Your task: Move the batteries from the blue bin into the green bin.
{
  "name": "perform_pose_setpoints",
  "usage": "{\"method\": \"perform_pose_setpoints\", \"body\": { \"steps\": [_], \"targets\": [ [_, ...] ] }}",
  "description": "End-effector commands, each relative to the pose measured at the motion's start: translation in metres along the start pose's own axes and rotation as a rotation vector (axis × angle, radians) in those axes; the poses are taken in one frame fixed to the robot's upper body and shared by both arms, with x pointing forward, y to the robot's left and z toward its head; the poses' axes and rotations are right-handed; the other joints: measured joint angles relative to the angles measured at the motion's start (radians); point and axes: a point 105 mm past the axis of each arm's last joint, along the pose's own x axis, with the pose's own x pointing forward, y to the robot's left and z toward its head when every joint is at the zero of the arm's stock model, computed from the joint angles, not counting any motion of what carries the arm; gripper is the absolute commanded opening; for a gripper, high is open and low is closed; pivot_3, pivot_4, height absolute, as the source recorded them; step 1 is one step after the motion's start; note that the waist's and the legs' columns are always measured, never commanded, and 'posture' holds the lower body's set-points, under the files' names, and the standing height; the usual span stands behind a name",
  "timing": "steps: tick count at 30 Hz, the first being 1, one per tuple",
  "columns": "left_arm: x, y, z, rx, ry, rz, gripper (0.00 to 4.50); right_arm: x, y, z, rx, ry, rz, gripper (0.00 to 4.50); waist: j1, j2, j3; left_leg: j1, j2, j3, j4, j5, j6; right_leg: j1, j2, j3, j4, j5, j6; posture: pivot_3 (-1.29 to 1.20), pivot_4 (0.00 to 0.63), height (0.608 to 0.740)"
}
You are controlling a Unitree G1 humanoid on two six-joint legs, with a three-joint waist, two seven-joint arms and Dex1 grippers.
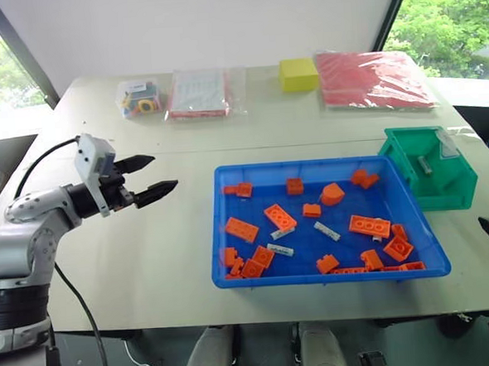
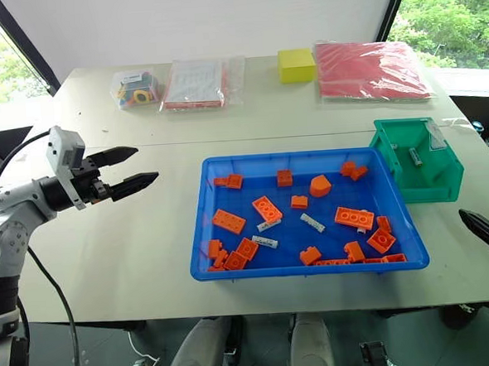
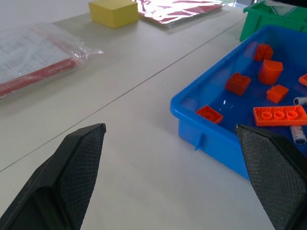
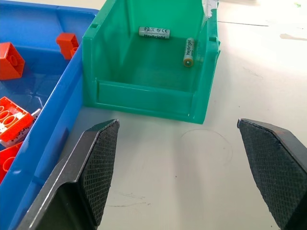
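Two batteries (image 4: 154, 32) lie inside the green bin (image 4: 144, 98), one flat against the back wall, the other near the side wall. At least three more batteries (image 1: 327, 231) lie in the blue bin (image 1: 233, 275), scattered among orange bricks (image 1: 369, 225) near its middle; one (image 1: 280, 250) sits just beside a brick toward the front. The green bin stands just off the blue bin's far right corner, nearly touching it. Both bins sit on the pale desk (image 1: 141, 256).

The left claw (image 1: 144, 177) hovers above bare desk to the left of the blue bin, pointing toward it, its fingers (image 3: 79, 163) spread wide and empty. The right claw (image 4: 180, 177) sits low over the desk in front of the green bin's sloped opening, fingers also wide apart, holding nothing.

Along the far edge of the desk lie a bag of small parts (image 1: 138, 98), a bagged booklet (image 1: 197, 93), a yellow block (image 1: 298, 74) and a red packet (image 1: 373, 79).
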Motion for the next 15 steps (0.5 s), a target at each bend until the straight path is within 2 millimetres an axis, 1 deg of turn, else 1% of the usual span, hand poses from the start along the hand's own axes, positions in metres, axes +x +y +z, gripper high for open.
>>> {"method": "perform_pose_setpoints", "body": {
  "steps": [1,9,15],
  "targets": [
    [0.0004,-0.0030,0.0089,0.020,-0.020,-0.026,4.50,0.0005,0.0043,0.0125,-0.039,-0.037,0.011,4.05,0.000,0.000,0.000,0.000,0.000,0.000,0.000,0.000,0.000,0.000,0.000,0.000,0.000,0.000,0.000,0.00,0.150,0.692],
    [0.0007,-0.0051,0.0085,0.018,-0.004,-0.035,4.50,0.0047,0.0091,0.0155,-0.052,-0.045,0.024,4.05,0.000,0.000,0.000,0.000,0.000,0.000,0.000,0.000,0.000,0.000,0.000,0.000,0.000,0.000,0.000,0.00,0.150,0.692],
    [0.0056,-0.0079,0.0117,0.031,-0.016,-0.047,4.50,0.0092,0.0081,0.0195,-0.073,-0.046,0.034,4.05,0.000,0.000,0.000,0.000,0.000,0.000,0.000,0.000,0.000,0.000,0.000,0.000,0.000,0.000,0.000,0.00,0.150,0.692]
  ]
}}
